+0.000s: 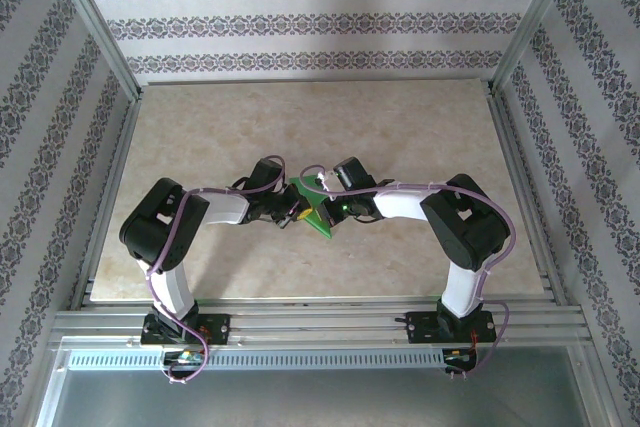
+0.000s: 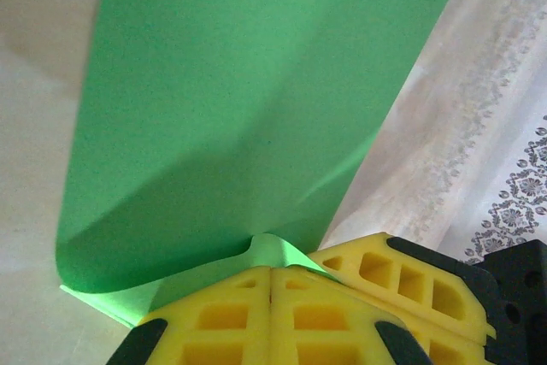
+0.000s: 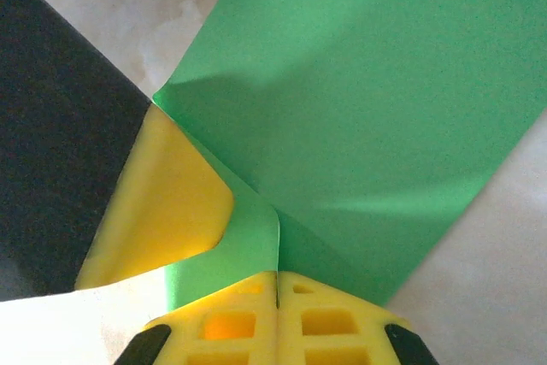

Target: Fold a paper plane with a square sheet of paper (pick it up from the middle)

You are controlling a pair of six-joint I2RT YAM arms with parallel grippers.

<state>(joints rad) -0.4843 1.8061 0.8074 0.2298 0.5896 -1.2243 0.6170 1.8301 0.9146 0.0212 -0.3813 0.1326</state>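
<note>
Overhead, both arms bend inward and meet over the middle of the table (image 1: pixel 420 127), with the paper (image 1: pixel 318 215) between the two wrists. Only a small green wedge of it shows from there, so its full outline is hard to judge from above.

From the left wrist, the left gripper (image 2: pixel 271 278) has its yellow fingers pressed together with no gap. The near edge of the paper (image 2: pixel 256 100) curls over and runs into the seam between them. The sheet spreads away from the fingers as a broad green panel, gently bowed, with a soft crease running across it. Just to the right, the right gripper's yellow fingers (image 2: pixel 402 284) sit close against the same edge.

From the right wrist, the right gripper (image 3: pixel 276 286) is likewise closed tight, and a fold of the paper (image 3: pixel 376 100) is pinched in its seam. The sheet fans up and to the right. A yellow finger (image 3: pixel 167 203) of the left gripper lies against the paper's left corner, touching it. Pale marbled tabletop shows around the sheet.
</note>
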